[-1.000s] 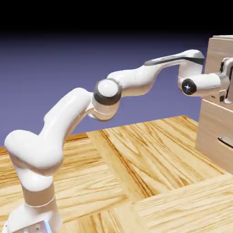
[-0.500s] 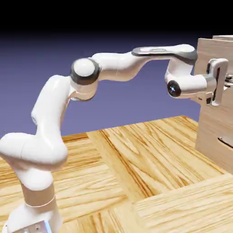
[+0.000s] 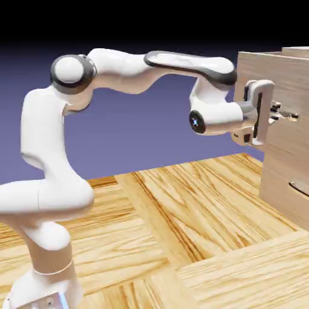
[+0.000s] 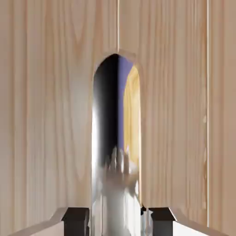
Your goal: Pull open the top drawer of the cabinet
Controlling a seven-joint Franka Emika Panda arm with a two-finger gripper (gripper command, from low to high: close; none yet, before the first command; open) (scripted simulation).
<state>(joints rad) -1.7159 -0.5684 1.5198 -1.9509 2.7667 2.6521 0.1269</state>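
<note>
Read from the exterior view's left to its right.

Far left of the claw: white arm [image 3: 45, 133], base planted on the desk [image 3: 163, 205], upper links bent over and reaching toward the furniture. The wood-grain desk spreads below the claw.

Claw [image 3: 274, 114]: closed on the metal bar handle [image 4: 115, 184]. In the hand view the bar runs up between the two dark fingertips [image 4: 76, 222]. Contact at the pads is partly lost in glare.

Directly ahead of the claw: the top drawer [image 3: 265, 67], its front standing proud of the body of the cabinet [image 3: 296, 49], which shows behind it. Drawer partly open; final travel cannot be judged from here.

Below the claw and to its right: the lower drawer [image 3: 279, 175], with a like handle [image 3: 299, 188], front set back from the one above.

Step in hand, my judgement: the pull. Grasp made, opening under way. Next move calls for a straight draw away from the cabinet, claw kept level and shut. Twisting could let the smooth bar slip.
</note>
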